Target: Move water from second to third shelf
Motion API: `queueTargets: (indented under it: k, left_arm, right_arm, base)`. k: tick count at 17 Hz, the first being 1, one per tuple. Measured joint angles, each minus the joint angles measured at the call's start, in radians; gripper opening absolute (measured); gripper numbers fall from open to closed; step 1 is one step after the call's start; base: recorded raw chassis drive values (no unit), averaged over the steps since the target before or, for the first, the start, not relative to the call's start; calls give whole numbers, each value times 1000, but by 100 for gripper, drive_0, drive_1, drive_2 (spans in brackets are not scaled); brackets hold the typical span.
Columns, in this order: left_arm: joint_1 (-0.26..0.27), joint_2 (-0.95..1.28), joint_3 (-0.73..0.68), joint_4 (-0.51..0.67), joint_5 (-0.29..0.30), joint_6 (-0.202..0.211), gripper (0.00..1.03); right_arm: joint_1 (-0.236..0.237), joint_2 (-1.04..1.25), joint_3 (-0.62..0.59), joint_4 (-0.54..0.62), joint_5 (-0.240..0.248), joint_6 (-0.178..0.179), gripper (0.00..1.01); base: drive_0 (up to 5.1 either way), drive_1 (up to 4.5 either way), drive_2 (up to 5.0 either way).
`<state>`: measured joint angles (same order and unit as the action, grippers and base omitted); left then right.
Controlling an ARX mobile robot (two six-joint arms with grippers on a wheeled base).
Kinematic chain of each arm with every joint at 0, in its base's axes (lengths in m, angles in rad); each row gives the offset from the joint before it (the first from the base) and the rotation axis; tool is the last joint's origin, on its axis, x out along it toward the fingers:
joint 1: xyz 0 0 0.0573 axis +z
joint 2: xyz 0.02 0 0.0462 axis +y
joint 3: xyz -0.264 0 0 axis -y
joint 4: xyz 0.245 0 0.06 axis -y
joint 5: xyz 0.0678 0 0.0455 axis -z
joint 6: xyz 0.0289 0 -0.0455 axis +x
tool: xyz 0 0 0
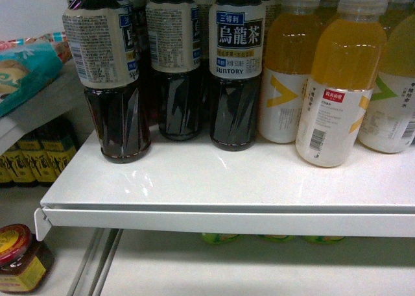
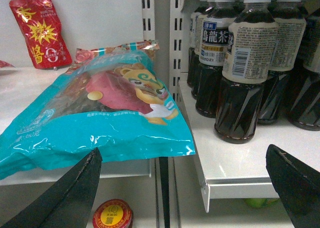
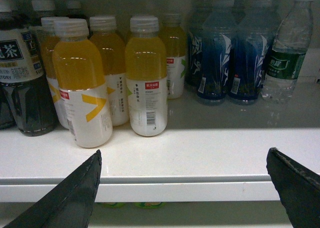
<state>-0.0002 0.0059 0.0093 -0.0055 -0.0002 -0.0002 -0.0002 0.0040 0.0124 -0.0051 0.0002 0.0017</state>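
**A:** While both our arms hang back from the shelf (image 1: pixel 220 198), where do we stand with the water?

**B:** We see a clear water bottle (image 3: pixel 290 43) with a green label only in the right wrist view, at the far right of the row, upright beside the blue drink bottles (image 3: pixel 220 53). Which shelf number that row is, we cannot tell from these pictures, so we cannot say whether the bottle waits to be moved or already sits where it belongs.

**A:** And our jaws?

**B:** Spread wide on both sides, holding nothing. The left gripper (image 2: pixel 185 188) faces the oolong tea bottles (image 2: pixel 245 68) and a teal snack bag (image 2: pixel 95 118); the right gripper (image 3: pixel 185 188) faces the yellow juice bottles (image 3: pixel 145 73).

**A:** Why is the stock lined up like that?

**B:** We judge it is sorted by kind, labels forward, as a shop would face it. That packs the water close against its neighbours, so any grasp there would have little room.

**A:** What does the head view add?

**B:** It shows tea and juice, plus a red-lidded jar (image 1: pixel 19 257) below left; the water falls outside it. The left wrist alone shows the red sauce pouch (image 2: pixel 40 33).
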Motion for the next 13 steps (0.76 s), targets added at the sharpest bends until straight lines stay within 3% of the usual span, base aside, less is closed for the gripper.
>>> queueTargets:
  k: [13]
  left_arm:
    - [0,0,0,0,0,0,98]
  right_arm:
    - [0,0,0,0,0,0,98]
  base:
    - [0,0,0]
